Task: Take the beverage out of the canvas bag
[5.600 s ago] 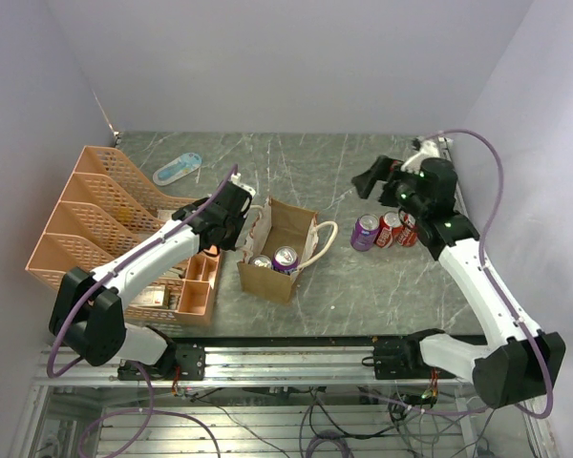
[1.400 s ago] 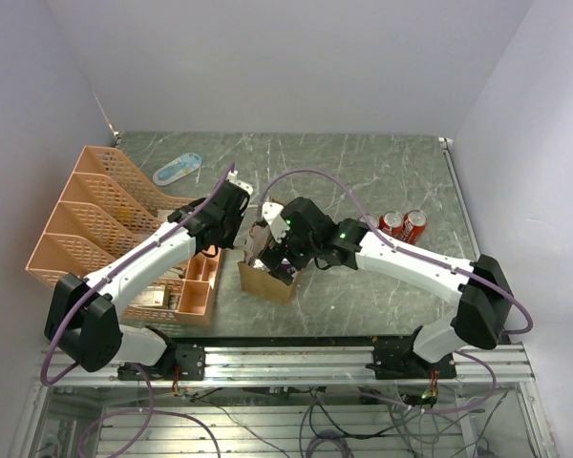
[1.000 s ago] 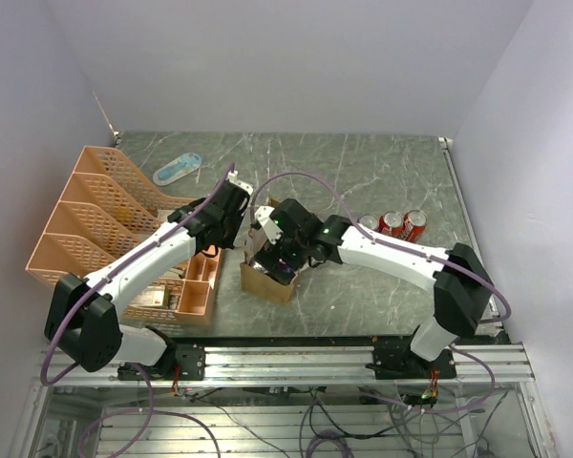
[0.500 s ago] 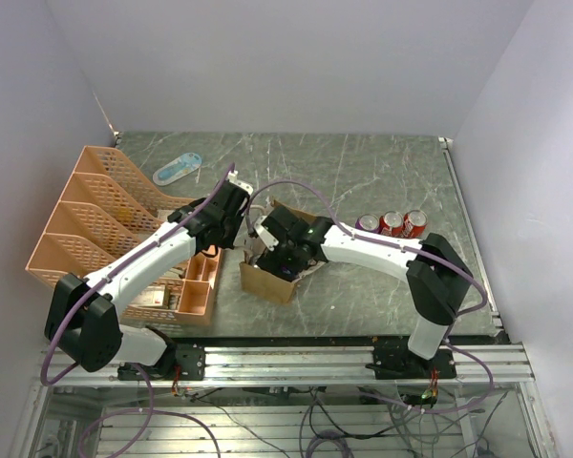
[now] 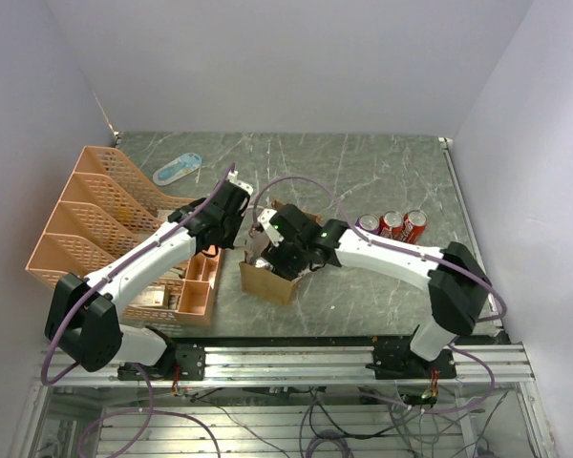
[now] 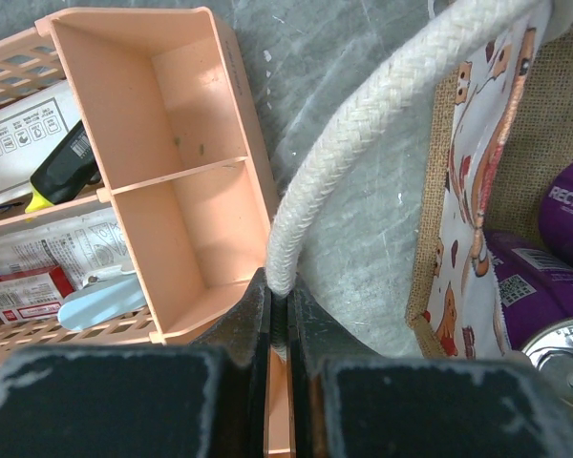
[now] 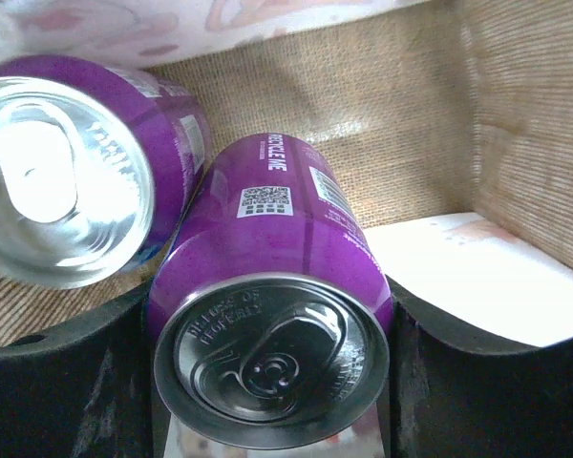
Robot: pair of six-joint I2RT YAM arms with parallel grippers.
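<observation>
Nearest the bases, the canvas bag [image 5: 267,283] sits upright on the worktop [image 5: 382,286], just right of the orange tray organizer [image 5: 95,224]. The right end effector [image 5: 273,258] is down inside the bag's open top. Wrist view shows its fingers [image 7: 57,382] pressed against both sides of a purple beverage can [image 7: 272,286], so it's pinching that can. The can is inside the bag, tilted, pull-tab end toward the camera, and leans on a second purple can [image 7: 76,181] to its left in that view. Burlap lining sits behind both. The left end effector [image 5: 239,229] is at the bag's left edge, fingers pressed together on a cream rope handle [image 6: 363,162]. The rope arcs up from the pinch to the red-patterned side panel [image 6: 477,181]. The organizer's small divided bin [image 6: 172,172] is right beside that pinch. Packets and a yellow-and-black pen-like item [image 6: 62,172] lie in the compartment further left. Right of the bag, mid-worktop, is a row of three cans [image 5: 392,224], one purple and two red, packed close together and well apart from the bag. Far left, a blue-and-white flat object [image 5: 177,169] lies on the worktop beyond the organizer; can't tell what it is.
</observation>
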